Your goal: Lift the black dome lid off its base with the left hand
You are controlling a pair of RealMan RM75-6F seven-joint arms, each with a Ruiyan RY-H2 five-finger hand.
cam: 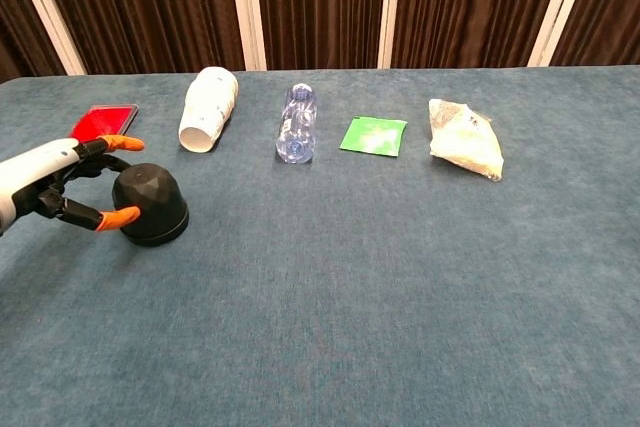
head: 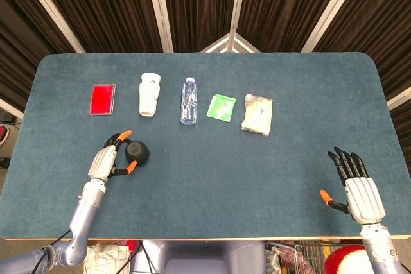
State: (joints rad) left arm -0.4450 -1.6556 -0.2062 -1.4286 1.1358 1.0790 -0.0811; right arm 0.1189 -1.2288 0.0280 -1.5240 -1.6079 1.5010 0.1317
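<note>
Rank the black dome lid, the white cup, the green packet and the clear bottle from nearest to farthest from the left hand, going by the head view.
From the left hand:
1. black dome lid, right at its fingertips
2. white cup, lying beyond the lid, toward the far edge
3. clear bottle, next along that back row
4. green packet, farther right again

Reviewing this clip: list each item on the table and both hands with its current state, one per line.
Black dome lid: on its base, not lifted.
Left hand: fingers closed around the lid, gripping it.
Right hand: open, apart from everything.
White cup: lying on its side.
Water bottle: lying down.
Red card: flat.
Green packet: flat.
Snack bag: lying flat.
</note>
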